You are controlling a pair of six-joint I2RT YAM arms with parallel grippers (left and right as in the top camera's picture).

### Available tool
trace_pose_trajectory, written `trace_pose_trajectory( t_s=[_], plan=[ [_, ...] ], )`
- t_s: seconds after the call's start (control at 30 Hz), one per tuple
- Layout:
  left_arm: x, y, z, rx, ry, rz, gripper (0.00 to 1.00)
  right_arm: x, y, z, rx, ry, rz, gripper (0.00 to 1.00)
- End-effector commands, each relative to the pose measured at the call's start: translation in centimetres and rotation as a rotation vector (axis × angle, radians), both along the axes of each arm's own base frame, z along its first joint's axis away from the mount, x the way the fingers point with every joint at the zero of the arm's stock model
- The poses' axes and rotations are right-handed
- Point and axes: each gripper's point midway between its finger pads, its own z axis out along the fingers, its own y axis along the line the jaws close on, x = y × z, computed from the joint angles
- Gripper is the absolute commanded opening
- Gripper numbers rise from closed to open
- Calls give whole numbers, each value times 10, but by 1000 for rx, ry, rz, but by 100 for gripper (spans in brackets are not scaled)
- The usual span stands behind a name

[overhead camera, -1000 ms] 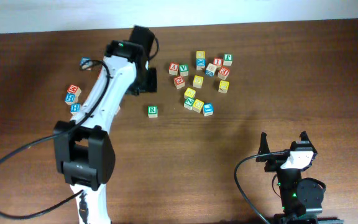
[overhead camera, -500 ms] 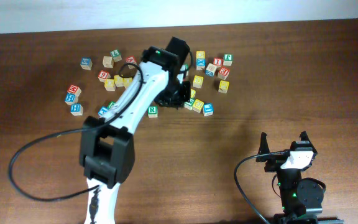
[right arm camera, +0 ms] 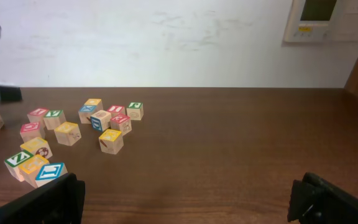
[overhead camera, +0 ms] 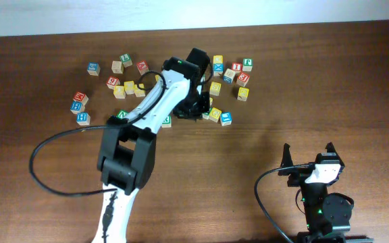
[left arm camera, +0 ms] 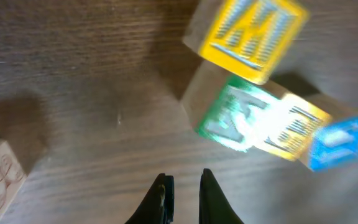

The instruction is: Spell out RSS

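Robot's left hand (left arm camera: 185,176) hovers near green-faced letter cube (left arm camera: 232,118)
Its fingers are nearly closed and empty above the wooden surface (left arm camera: 73,62); the right hand (overhead camera: 308,155) is wide open and empty.

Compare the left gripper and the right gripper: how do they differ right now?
The left gripper has its jaws nearly shut; the right gripper has them wide open. Left hangs over the blocks; right sits apart from them. Neither holds a block.
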Motion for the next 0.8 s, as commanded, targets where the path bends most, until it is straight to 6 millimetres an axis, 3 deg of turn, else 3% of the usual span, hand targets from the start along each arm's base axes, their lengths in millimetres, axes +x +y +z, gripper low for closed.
trace_pose_trajectory(
  t_s=[0.0, 0.23, 0.43, 0.77],
  plan=[
    [7, 6, -16, 50, -10, 33, 9, 0, 2, -3, 2, 6, 12, 98],
    [12, -2, -15, 42, -41, 37, 10, 0, 2, -3, 2, 6, 12, 98],
    [1, -23, -15, 16, -33, 11, 9, 0, 2, -3, 2, 6, 12, 98],
    [-1, -33, -14, 11, -49, 6, 9, 0, 3, -3, 2, 6, 12, 98]
  ],
)
